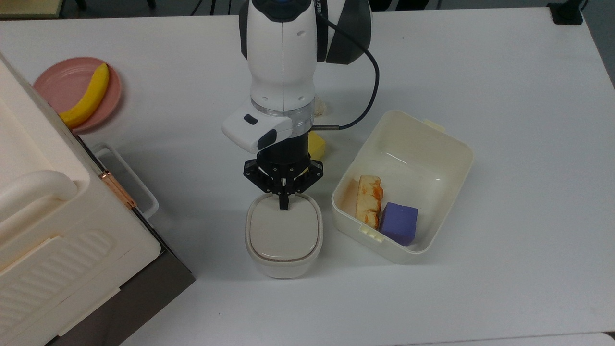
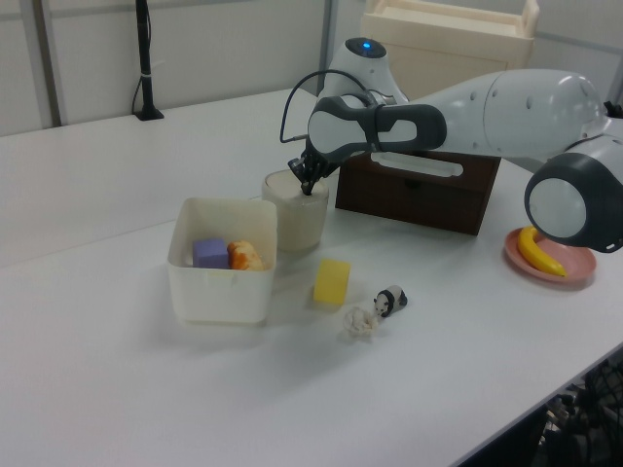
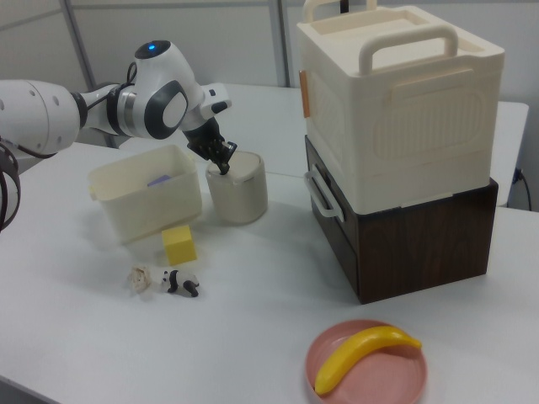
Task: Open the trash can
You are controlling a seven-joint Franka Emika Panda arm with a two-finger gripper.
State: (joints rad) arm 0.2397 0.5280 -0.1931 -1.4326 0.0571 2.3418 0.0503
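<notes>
Trash can (image 1: 283, 235) sat centre frame in the top view, lid down. My gripper (image 1: 284, 205), fingers pinched together on nothing, met its button; best pressed straight down.

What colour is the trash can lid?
Beige lid on the trash can; clearest in the top view.

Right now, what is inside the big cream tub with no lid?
Inside the cream rectangular lidless tub lie a purple block and an orange-and-white food piece. Anything beneath them is hidden.
</notes>
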